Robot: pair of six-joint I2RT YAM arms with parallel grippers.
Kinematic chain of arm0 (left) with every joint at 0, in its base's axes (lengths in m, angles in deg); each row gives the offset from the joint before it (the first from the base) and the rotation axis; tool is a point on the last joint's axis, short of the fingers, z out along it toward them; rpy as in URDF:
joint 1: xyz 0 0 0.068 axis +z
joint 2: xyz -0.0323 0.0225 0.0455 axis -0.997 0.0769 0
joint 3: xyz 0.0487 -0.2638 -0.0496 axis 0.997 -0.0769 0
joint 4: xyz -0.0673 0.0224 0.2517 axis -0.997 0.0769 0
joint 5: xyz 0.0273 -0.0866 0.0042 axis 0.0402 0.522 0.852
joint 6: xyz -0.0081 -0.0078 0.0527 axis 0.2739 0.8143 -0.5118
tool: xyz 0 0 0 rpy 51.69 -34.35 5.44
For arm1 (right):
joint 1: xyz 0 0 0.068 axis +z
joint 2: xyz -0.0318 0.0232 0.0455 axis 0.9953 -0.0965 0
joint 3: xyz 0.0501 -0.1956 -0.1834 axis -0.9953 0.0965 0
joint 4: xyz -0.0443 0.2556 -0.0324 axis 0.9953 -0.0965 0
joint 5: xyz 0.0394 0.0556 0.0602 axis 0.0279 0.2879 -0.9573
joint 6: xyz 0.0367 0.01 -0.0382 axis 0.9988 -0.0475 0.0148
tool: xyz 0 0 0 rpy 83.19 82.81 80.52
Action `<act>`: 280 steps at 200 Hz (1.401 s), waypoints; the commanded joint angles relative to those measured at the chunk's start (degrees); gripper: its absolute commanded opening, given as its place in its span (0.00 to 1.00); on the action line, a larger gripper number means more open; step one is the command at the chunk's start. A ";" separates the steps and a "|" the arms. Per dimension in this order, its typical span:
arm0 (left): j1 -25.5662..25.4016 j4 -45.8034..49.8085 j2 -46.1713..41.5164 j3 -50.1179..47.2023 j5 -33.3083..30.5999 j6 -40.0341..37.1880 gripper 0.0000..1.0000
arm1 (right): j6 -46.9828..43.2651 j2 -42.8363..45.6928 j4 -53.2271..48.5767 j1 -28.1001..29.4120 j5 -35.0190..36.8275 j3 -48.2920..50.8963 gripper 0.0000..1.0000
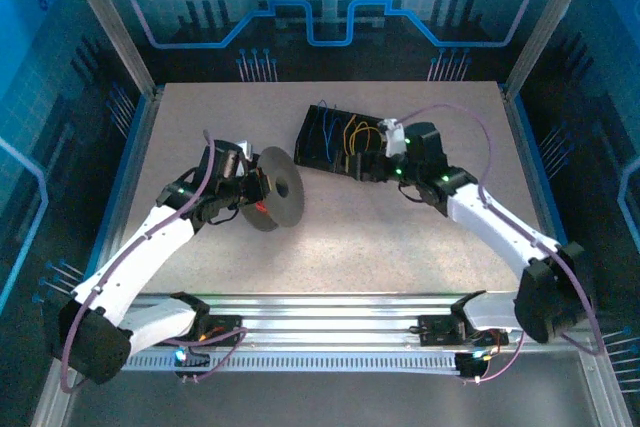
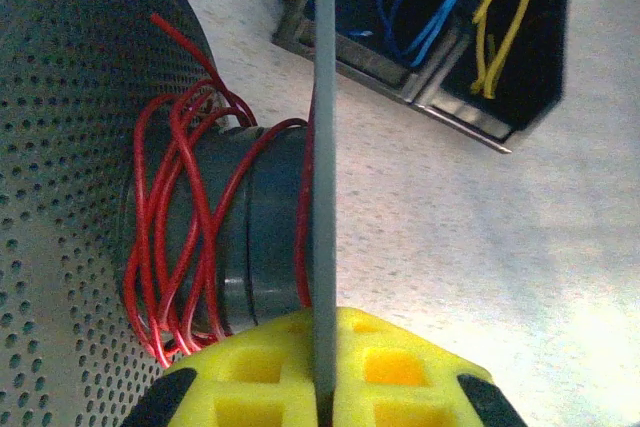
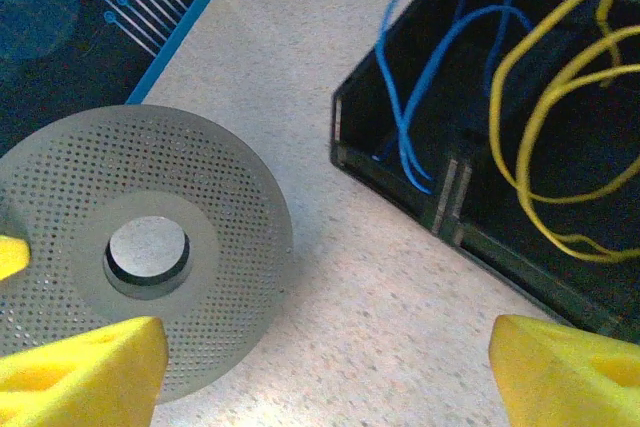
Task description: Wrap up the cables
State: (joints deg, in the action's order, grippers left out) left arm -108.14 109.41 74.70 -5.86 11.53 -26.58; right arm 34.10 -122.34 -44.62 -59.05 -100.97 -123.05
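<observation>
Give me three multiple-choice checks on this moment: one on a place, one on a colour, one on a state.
1. Where do the blue cable and the yellow cable lie?
A. On the bare table
B. In the black tray, in separate compartments
C. On the spool

2. What colour is the cable wound on the hub of the spool?
A. Red
B. Blue
C. Yellow

3. What is the left hand doing?
A. Open above the tray
B. Shut on the flange of the spool
C. Shut on the yellow cable

Answers:
1 B, a divider stands between them in the right wrist view.
2 A, the red cable loops around the hub.
3 B, its yellow pads pinch the flange edge.
</observation>
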 commanded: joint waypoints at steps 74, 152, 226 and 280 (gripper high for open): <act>-11.00 7.76 15.82 15.92 -24.11 -7.10 0.00 | -5.51 -26.96 -14.66 4.85 6.00 -34.21 0.64; -12.33 4.94 20.05 16.50 -20.64 -6.41 0.35 | -4.50 -42.69 -21.82 3.95 5.83 -53.07 0.48; -12.29 2.58 18.03 14.37 -18.74 -6.72 0.42 | -4.55 -42.28 -21.99 3.94 7.14 -53.45 0.51; -12.26 1.14 19.01 13.94 -17.30 -6.74 0.42 | -3.61 -38.48 -18.77 2.82 8.22 -48.02 0.54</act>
State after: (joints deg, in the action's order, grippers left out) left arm -120.12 112.19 94.10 8.72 -7.31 -32.72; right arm 29.55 -163.69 -64.95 -54.99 -93.72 -172.45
